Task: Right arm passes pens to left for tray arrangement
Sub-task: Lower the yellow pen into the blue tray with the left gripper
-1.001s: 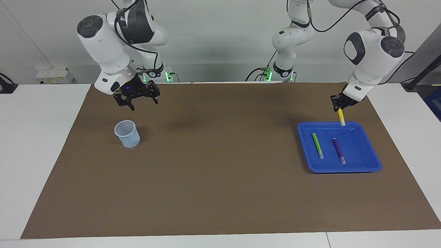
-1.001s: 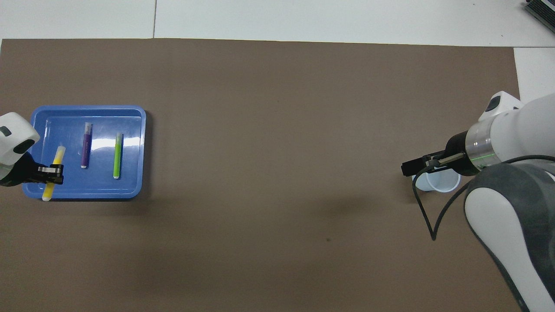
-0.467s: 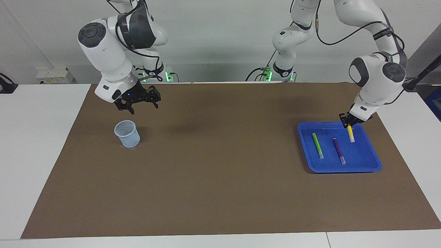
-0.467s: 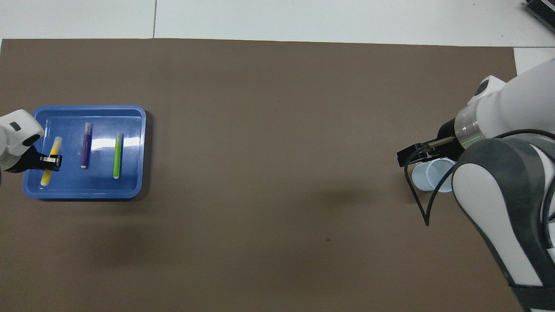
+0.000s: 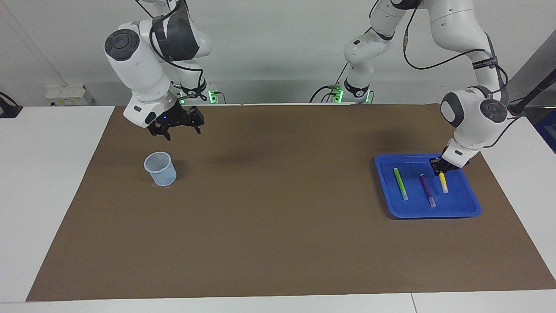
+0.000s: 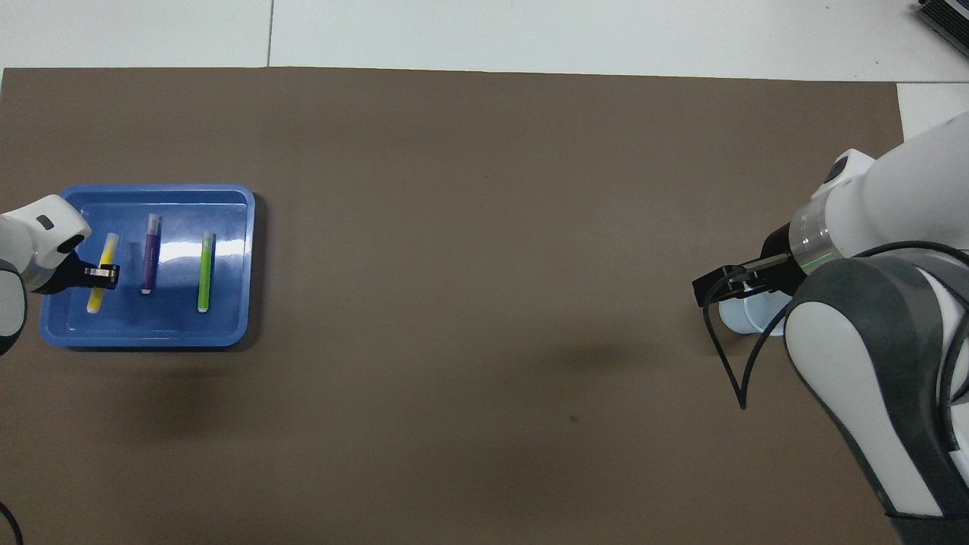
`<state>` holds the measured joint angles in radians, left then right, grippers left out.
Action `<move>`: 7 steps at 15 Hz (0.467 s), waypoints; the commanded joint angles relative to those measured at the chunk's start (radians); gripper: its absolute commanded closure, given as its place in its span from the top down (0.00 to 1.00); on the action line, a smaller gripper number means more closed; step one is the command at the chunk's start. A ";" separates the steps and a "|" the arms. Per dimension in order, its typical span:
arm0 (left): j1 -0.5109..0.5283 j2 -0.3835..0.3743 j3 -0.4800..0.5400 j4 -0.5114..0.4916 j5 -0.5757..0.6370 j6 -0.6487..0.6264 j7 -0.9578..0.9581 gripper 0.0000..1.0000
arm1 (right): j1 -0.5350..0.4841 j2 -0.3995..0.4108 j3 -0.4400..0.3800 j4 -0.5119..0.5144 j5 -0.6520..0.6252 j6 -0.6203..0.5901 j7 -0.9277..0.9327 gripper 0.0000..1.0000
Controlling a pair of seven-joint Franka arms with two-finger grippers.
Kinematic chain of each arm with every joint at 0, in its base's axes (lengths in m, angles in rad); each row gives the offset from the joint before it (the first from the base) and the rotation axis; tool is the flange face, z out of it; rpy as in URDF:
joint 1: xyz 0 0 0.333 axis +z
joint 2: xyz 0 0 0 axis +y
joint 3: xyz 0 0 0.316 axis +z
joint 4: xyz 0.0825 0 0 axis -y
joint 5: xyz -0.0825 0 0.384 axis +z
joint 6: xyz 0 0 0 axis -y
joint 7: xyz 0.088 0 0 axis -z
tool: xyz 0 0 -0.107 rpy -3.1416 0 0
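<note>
The yellow pen was gripped around its middle by the left end effector, down in the blue tray at the left arm's end of the worktop. The purple pen and green pen lay beside it in the tray. The right end effector was held wide apart and empty over the worktop by the pale blue cup. No legible writing could be made out.

Plain pale grey wall along the top of the facing view. White table under a brown mat covering most of it. Soft, even light, faint shadows on the mat.
</note>
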<state>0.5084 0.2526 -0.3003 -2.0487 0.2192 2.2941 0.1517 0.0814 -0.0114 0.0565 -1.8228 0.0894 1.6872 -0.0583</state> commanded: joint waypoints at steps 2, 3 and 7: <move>0.013 0.045 0.000 -0.007 0.025 0.076 0.003 0.00 | -0.012 -0.030 -0.010 -0.035 -0.020 0.032 0.012 1.00; 0.013 0.047 0.001 -0.021 0.038 0.094 0.002 0.00 | -0.014 -0.030 -0.012 -0.033 -0.022 0.034 0.012 1.00; 0.009 0.048 0.003 -0.033 0.118 0.117 0.002 0.47 | -0.014 -0.027 -0.010 -0.032 -0.022 0.072 0.006 1.00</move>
<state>0.5127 0.3000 -0.3000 -2.0556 0.3042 2.3734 0.1522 0.0713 -0.0190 0.0415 -1.8304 0.0894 1.7231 -0.0583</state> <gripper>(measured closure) 0.815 0.000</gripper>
